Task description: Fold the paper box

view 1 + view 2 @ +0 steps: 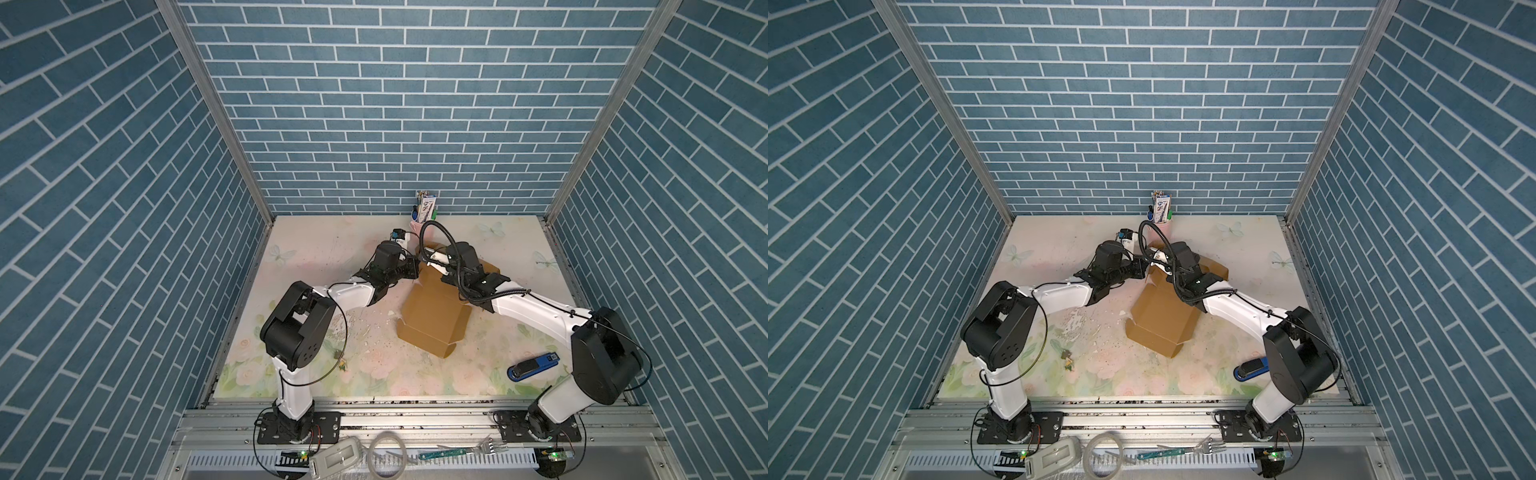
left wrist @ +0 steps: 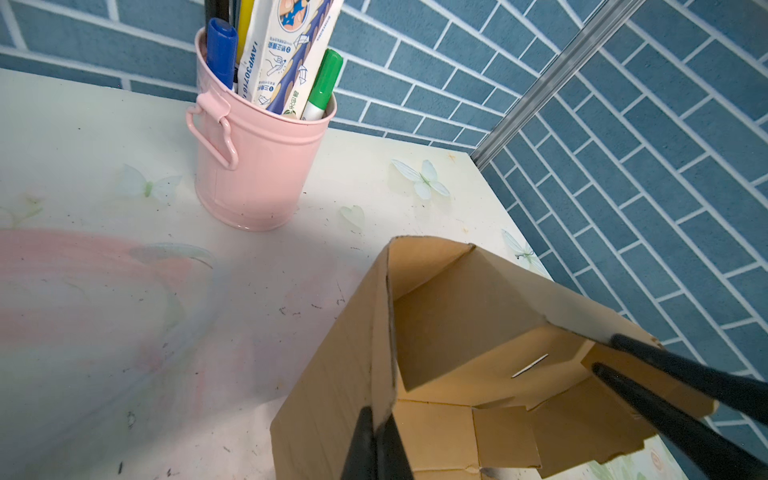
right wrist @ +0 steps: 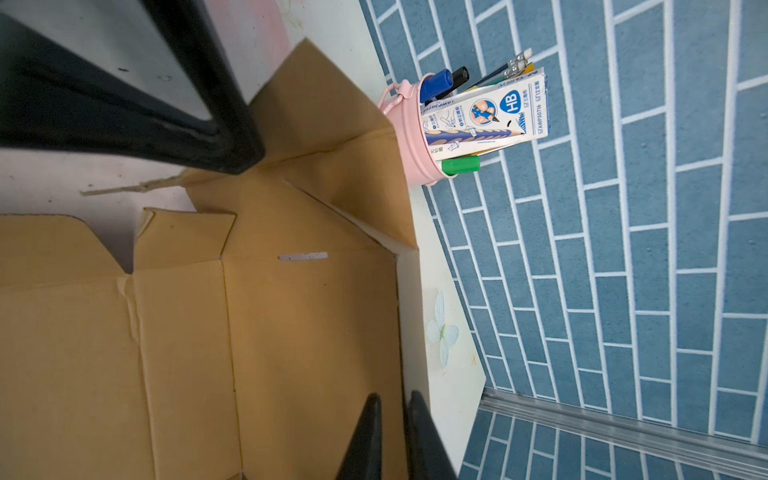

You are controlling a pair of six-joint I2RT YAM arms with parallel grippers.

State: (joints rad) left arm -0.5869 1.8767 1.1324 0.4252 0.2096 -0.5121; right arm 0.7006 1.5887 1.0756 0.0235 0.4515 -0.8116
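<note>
The paper box (image 1: 432, 324) (image 1: 1163, 320) is brown cardboard, half formed, lying mid-table with its far walls raised. My left gripper (image 2: 377, 415) is shut on the upper edge of one raised wall (image 2: 332, 374). My right gripper (image 3: 395, 397) straddles the opposite wall's edge, its jaws still part open around the cardboard (image 3: 311, 332). In the left wrist view the right gripper (image 2: 606, 353) shows with a flap between its fingers. The left gripper (image 3: 243, 160) shows in the right wrist view, meeting a flap corner. Both arms' wrists hide the grip points in both top views.
A pink bucket (image 2: 257, 174) (image 1: 417, 226) of pens stands just behind the box by the back wall. A blue stapler (image 1: 534, 365) lies front right, under the right arm. A fork (image 1: 490, 448) and tubing lie on the front rail. Blue brick walls close in three sides.
</note>
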